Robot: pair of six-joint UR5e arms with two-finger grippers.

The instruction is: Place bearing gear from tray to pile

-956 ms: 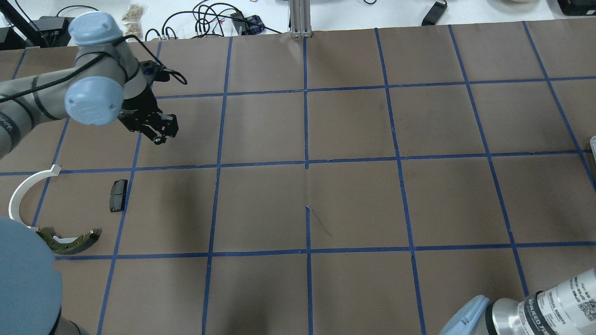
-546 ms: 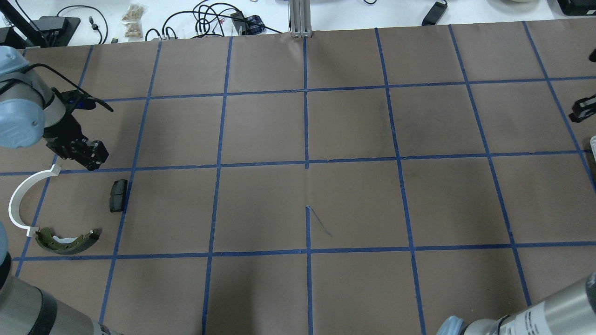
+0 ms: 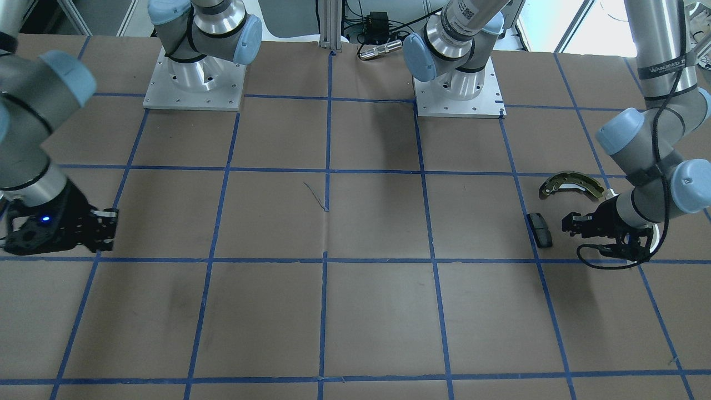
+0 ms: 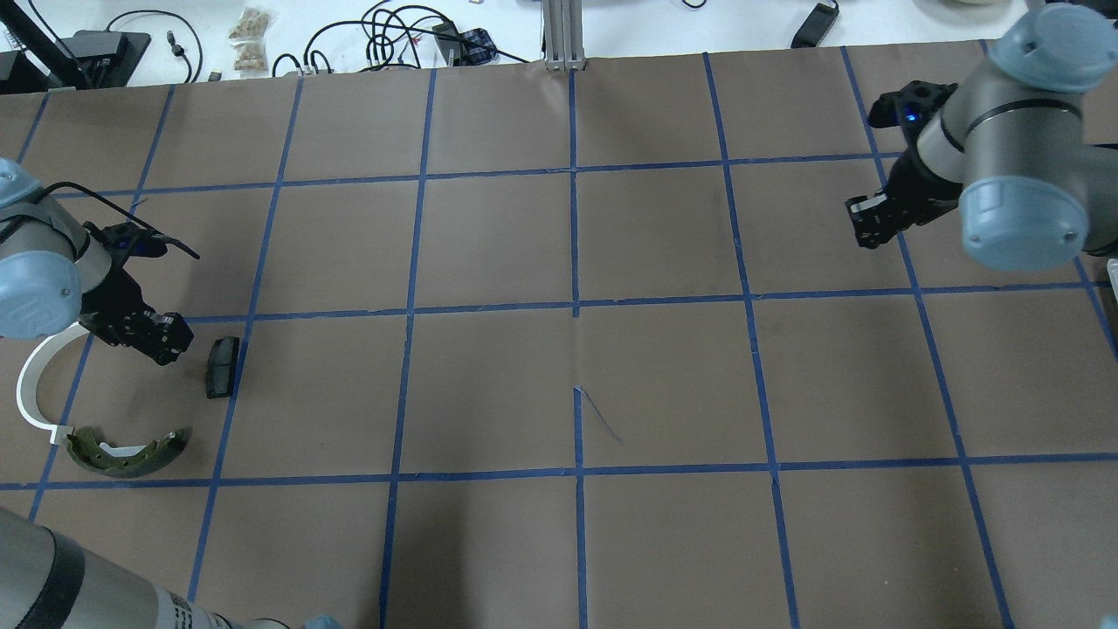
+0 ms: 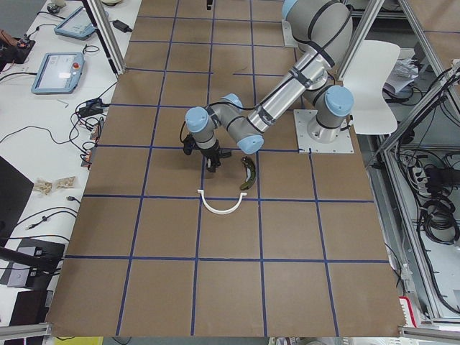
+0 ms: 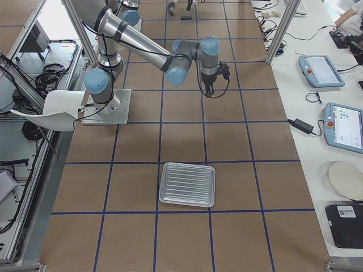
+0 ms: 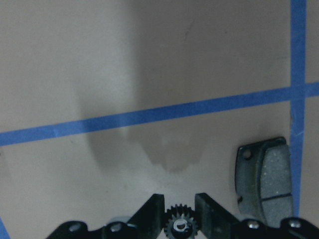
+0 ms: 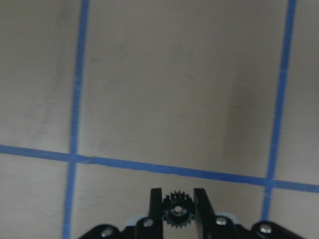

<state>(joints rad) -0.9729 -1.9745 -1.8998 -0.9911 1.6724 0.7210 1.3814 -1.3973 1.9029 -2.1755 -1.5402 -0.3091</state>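
My left gripper (image 4: 172, 342) is shut on a small black bearing gear (image 7: 179, 225) and is low over the table, just left of the black pad (image 4: 221, 367). The pile also holds a white arc (image 4: 33, 395) and a brass-and-grey brake shoe (image 4: 127, 452). My right gripper (image 4: 861, 224) is shut on a second black bearing gear (image 8: 175, 211) above bare brown table at the right. The silvery tray (image 6: 187, 184) shows only in the exterior right view, and I see no parts in it.
Blue tape lines grid the brown table. Cables and small items lie along the far white edge (image 4: 393, 35). The arm bases (image 3: 193, 83) stand at the robot's side. The pad (image 7: 263, 180) lies close to the right of my left fingers.
My left gripper moved left and toward the robot, down next to the black pad. My right arm came into view from the right edge with its gripper over the table.
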